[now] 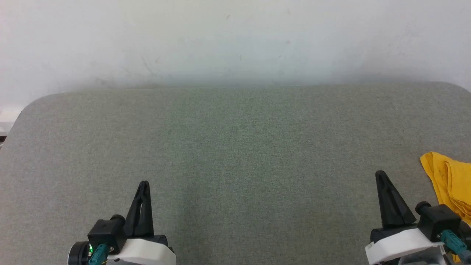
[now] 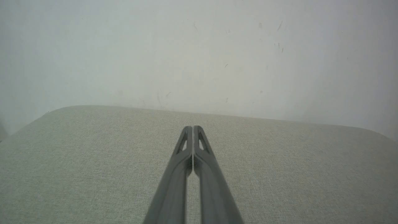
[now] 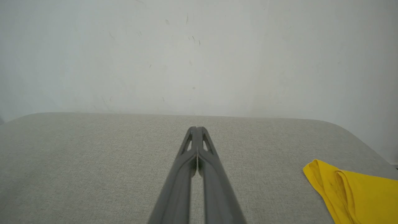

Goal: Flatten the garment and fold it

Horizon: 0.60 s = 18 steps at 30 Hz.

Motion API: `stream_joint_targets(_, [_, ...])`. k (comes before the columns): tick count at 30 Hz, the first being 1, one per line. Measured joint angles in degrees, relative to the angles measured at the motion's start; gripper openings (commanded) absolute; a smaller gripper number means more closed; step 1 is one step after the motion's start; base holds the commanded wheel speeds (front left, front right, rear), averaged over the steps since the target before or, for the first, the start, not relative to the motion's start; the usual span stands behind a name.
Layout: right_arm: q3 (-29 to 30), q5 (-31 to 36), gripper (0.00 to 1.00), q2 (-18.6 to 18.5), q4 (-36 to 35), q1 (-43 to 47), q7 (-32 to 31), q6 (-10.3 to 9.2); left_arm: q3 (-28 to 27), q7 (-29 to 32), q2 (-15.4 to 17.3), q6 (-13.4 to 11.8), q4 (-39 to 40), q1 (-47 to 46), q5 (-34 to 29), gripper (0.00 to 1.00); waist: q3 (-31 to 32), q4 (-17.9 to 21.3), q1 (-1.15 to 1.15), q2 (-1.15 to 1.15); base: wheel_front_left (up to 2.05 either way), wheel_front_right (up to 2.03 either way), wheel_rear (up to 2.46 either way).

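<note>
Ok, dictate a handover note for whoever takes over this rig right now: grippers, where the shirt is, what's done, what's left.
Left gripper: shut, holding nothing, over the grey padded table.
Right gripper: shut, holding nothing, just left of the garment and not touching it.
Garment: yellow, bunched in folds at the table's right edge, partly out of the head view.
Done: nothing yet; the garment is neither flattened nor folded.
Left: pick it up, probably with the right gripper first, bring it to the middle, spread it flat, then fold it.
</note>
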State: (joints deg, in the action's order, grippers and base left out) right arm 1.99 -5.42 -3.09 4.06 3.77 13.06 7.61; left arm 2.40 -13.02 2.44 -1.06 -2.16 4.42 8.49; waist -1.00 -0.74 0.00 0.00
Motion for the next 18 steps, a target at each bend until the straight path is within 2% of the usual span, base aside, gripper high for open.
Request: stream_joint_targets(18, [-0.3,0.9,0.00,0.0,-0.6,-0.2,-2.0,0.00,-0.3,2.1,0.0,0.0,0.3,-0.2,-1.5,0.00,0.2,0.1,0.00,0.00,0.00,0.00,0.00])
